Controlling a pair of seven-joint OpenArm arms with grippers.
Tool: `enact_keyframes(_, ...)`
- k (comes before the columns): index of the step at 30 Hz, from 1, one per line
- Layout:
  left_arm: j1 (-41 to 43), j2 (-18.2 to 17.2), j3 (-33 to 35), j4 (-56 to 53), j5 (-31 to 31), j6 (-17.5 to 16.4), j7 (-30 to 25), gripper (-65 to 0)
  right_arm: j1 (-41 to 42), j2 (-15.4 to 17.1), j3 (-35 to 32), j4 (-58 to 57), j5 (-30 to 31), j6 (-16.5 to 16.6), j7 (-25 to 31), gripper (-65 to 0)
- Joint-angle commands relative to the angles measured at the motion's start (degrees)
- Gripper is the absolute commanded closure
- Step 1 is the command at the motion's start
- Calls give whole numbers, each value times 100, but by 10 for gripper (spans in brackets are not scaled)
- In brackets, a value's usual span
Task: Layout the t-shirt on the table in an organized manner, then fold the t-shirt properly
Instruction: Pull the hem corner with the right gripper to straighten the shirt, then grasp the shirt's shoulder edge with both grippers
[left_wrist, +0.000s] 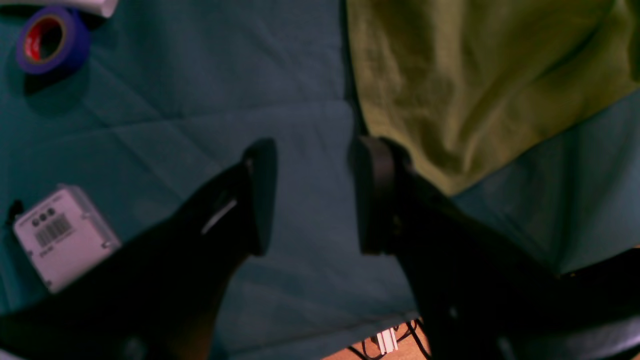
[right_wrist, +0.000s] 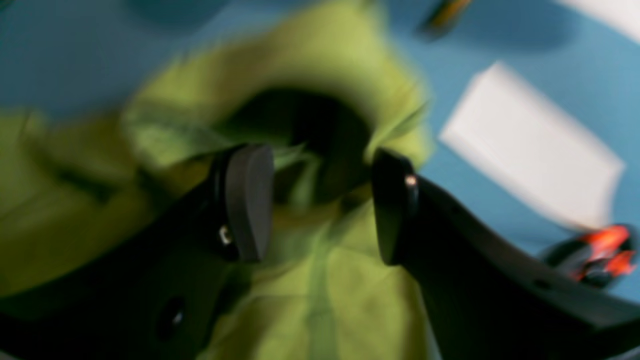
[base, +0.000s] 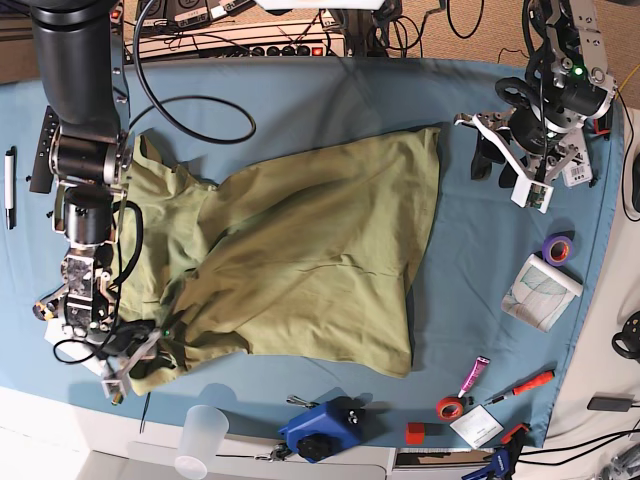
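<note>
The olive-green t-shirt lies spread but wrinkled across the middle of the teal table. One sleeve is bunched at the left and the bottom-left corner is crumpled. My right gripper hovers at that crumpled corner. In the blurred right wrist view it stands open above rumpled t-shirt cloth, with nothing pinched between its pads. My left gripper is off the shirt's right edge. In the left wrist view it is open over bare table, with the t-shirt just beyond one finger.
Near the left gripper lie a purple tape roll and a grey barcoded box. A white box and a red-orange tool sit by the right gripper. A clear cup, blue tool and screwdriver line the front edge.
</note>
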Motion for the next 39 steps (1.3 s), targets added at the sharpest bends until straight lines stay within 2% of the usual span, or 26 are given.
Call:
enact_keyframes(1,-4,-33,-15,94,-44,-7,-144,-270,184,92,17,212,76,-17,35,-314)
enact_keyframes(6,-4,-33,-15,94,-44,-7,-142,-271,-203,98,17,1126,225,-17,-573,-314)
enact_keyframes(10,-4,-35,-15,94,-44,-7,-144,-271,-603,101,17,2422,225,-17,-693,-314)
enact_keyframes(13,-7,-33,-15,94,-42,-7,-208,-271,-835,101,17,3491,223,-22,-979,-314)
enact_keyframes(17,-31,-33,-15,94,-39,-4,-463,-271,-944,101,20,4725,227,-116,-1947,-314)
enact_keyframes(21,-50,-31,-15,94,-39,-4,-546,-271,-944,166,85,5272,319,-168,-3056,-314)
enact_keyframes(24,-15,-33,-15,94,-101,-7,-365,-271,-1008,391,289,5278,699,-168,-3410,-314)
enact_keyframes(27,-9,-31,2,94,-546,-55,-94,-271,-1211,664,728,5278,988,-168,-3445,-314)
enact_keyframes(29,-2,-31,138,94,-623,-258,-94,-271,-1375,835,1137,5278,1233,-166,-3530,-314)
enact_keyframes(33,-4,-33,841,50,-442,-304,-105,-271,-1766,1202,2103,5278,1958,-15,-3786,-314)
enact_keyframes(35,-4,-33,1259,-55,-83,-275,-225,-271,-1993,1375,2590,5278,2400,151,-3930,-314)
enact_keyframes(39,-50,-20,1845,-299,861,728,-258,-271,-2531,1648,3517,5281,3211,557,-4277,-314)
